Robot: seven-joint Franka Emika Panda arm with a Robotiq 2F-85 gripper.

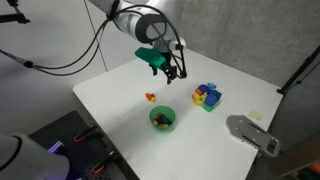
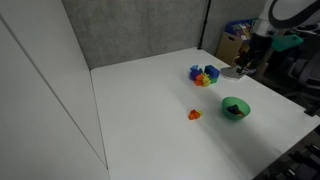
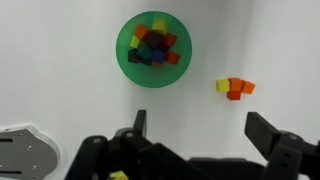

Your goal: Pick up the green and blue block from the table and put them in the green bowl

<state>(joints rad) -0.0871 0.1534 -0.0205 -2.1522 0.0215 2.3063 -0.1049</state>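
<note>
The green bowl (image 3: 123,52) lies on the white table and holds several small blocks, red, orange, yellow-green and dark blue or purple. It shows in both exterior views (image 1: 162,129) (image 2: 236,117). My gripper (image 3: 200,130) is open and empty. It hangs high above the table, between the bowl and the block cluster (image 1: 172,68) (image 2: 245,62). A small group of yellow, orange and red blocks (image 3: 235,87) (image 1: 150,97) (image 2: 194,114) lies beside the bowl. I cannot tell whether a green or a blue block lies loose on the table.
A cluster of blue, yellow and purple blocks (image 1: 207,96) (image 2: 204,75) stands farther along the table. A grey flat object (image 1: 250,132) (image 3: 25,150) lies near the table edge. Cables hang behind the arm.
</note>
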